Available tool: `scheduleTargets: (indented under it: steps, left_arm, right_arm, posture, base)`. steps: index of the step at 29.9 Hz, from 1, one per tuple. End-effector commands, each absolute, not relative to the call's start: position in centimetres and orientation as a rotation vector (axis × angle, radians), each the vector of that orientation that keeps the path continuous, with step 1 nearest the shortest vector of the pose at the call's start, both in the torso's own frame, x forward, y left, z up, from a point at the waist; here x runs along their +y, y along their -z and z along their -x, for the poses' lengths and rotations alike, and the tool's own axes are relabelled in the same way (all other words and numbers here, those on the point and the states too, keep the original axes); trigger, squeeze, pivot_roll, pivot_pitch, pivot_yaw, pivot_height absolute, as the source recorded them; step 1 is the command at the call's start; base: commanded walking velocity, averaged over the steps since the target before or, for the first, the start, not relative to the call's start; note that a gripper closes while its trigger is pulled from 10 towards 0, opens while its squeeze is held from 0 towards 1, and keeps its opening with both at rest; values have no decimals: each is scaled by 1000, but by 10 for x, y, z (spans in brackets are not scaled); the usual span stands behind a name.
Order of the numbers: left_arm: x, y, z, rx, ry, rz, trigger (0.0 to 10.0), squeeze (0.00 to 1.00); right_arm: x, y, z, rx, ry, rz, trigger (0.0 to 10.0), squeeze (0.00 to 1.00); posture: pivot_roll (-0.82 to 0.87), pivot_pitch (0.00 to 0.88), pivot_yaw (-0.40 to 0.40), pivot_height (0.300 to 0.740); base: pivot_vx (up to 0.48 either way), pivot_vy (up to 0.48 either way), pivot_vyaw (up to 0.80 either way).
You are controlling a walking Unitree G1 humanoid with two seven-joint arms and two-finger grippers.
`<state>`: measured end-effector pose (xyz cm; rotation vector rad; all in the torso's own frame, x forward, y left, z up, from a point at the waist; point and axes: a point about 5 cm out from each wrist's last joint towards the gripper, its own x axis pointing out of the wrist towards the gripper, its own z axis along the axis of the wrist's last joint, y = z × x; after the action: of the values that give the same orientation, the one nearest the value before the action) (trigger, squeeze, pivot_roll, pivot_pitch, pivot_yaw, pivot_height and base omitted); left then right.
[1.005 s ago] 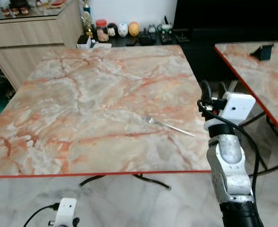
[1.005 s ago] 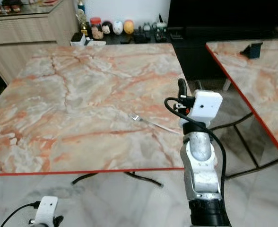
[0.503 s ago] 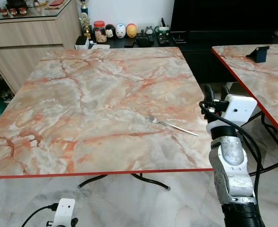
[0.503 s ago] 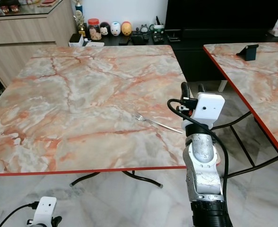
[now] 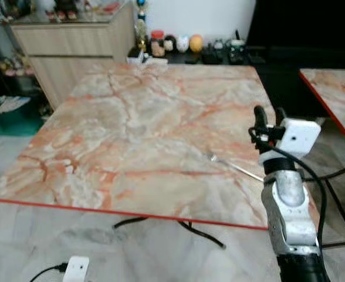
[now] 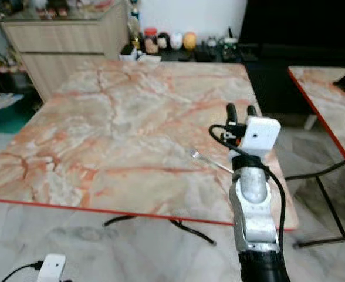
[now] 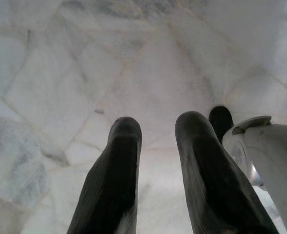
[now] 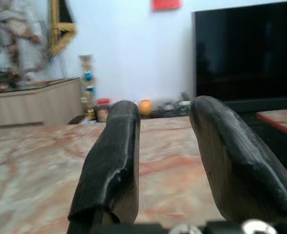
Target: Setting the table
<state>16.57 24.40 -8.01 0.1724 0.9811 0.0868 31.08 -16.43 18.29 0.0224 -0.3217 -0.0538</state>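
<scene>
A silver fork [image 5: 234, 166] lies flat on the marble table [image 5: 131, 123], near its right front corner, tines toward the left. My right gripper [image 5: 266, 114] is raised above the table's right edge, just right of the fork, fingers pointing forward and open with nothing between them. In the right wrist view its fingers [image 8: 109, 165] stand apart over the tabletop. My left gripper [image 7: 155, 129] hangs low over the pale floor tiles, open and empty.
A second marble table [image 5: 334, 100] stands to the right across a narrow gap. A wooden sideboard [image 5: 73, 53] is at the back left, and a low shelf of jars and figurines [image 5: 178, 44] runs behind the table. A green bin [image 5: 14, 114] sits at the far left.
The whole picture has shifted right and blurred, so the camera has turned left. The right gripper stays raised beside the fork, which has not moved on the table.
</scene>
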Motion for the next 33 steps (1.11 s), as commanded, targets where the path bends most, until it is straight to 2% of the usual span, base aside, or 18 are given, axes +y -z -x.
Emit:
scheduleTargets:
  steps: [1, 6, 12, 19, 20, 21, 24, 27, 33]
  left_arm:
    - [241, 78, -173, 963, -68, -183, 10000, 0]
    - [241, 74, -181, 953, -66, -188, 10000, 0]
    - [240, 73, -185, 955, -64, -205, 10000, 0]
    - [240, 75, -181, 961, -62, -201, 10000, 0]
    - [239, 75, -180, 964, -60, -201, 10000, 0]
    - [239, 75, -180, 964, -60, -201, 10000, 0]
    - [239, 75, -180, 968, -55, -200, 10000, 0]
    - [239, 75, -180, 971, -48, -202, 10000, 0]
    - [239, 75, -180, 971, -42, -198, 10000, 0]
  right_arm:
    - [-169, -186, -309, -329, 68, -18, 10000, 0]
    - [-169, -186, -309, -328, 67, -18, 10000, 0]
    - [-170, -182, -306, -310, 64, -7, 10000, 0]
    - [-186, -176, -297, -272, 43, 60, 10000, 0]
    - [-200, -174, -291, -239, 6, 123, 10000, 0]
    - [-200, -174, -291, -239, 6, 123, 10000, 0]
    - [-220, -167, -279, -140, -110, 272, 10000, 0]
    - [-226, -159, -271, -54, -254, 380, 10000, 0]
    - [-232, -148, -275, 34, -343, 416, 10000, 0]
  posture:
    - [5, 0, 22, 731]
    - [5, 0, 22, 731]
    - [2, 0, 21, 731]
    - [1, 0, 20, 731]
    - [-4, 0, 22, 731]
    - [-4, 0, 22, 731]
    - [-13, 0, 27, 731]
    - [-29, 0, 33, 731]
    - [-29, 0, 34, 731]
  base:
    - [300, 0, 0]
    - [300, 0, 0]
    - [0, 0, 0]
    - [0, 0, 0]
    - [0, 0, 0]
    - [0, 0, 0]
    - [0, 0, 0]
    - [0, 0, 0]
    - [0, 0, 0]
